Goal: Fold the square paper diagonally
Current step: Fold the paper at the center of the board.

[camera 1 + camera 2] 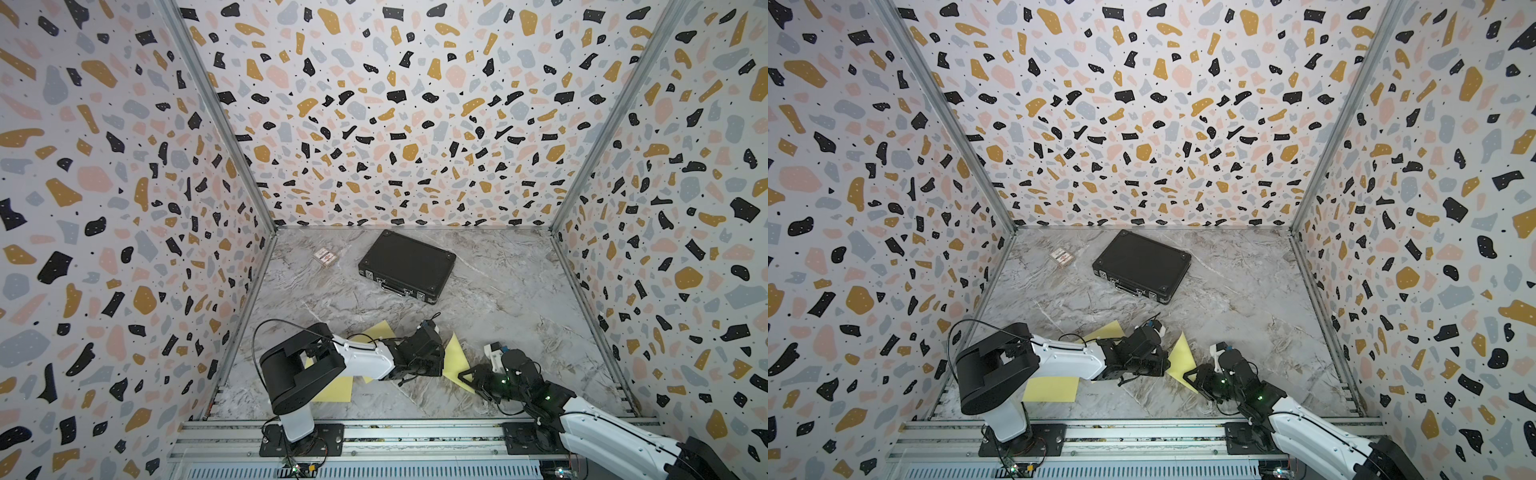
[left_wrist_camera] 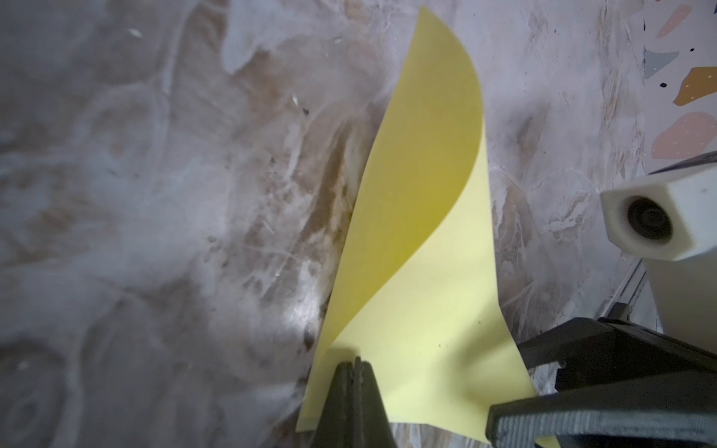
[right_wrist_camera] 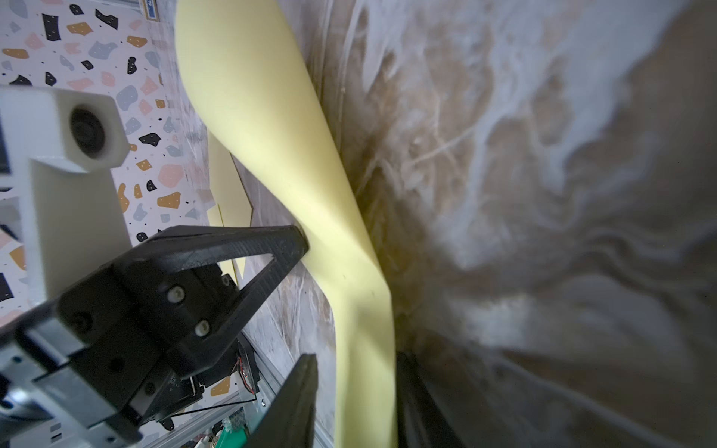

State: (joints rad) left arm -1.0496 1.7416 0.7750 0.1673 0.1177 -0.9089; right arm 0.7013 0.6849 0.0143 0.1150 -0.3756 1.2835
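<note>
The square paper (image 1: pixel 455 357) is a pale yellow sheet near the front of the marble table, between my two grippers in both top views (image 1: pixel 1183 357). It curls up off the table in the left wrist view (image 2: pixel 426 194). My left gripper (image 2: pixel 355 362) is shut on one of its edges, by a corner. My right gripper (image 3: pixel 361 388) stands open around another part of the sheet (image 3: pixel 271 155). A gap shows between one finger (image 3: pixel 302 391) and the paper. In a top view the left gripper (image 1: pixel 440 365) and right gripper (image 1: pixel 467 376) sit close together.
More yellow paper (image 1: pixel 332 388) lies partly under the left arm, with a corner showing behind it (image 1: pixel 380 332). A black case (image 1: pixel 407 266) and a small card pack (image 1: pixel 325 257) lie at the back. Patterned walls enclose three sides; a metal rail (image 1: pixel 415 434) runs along the front.
</note>
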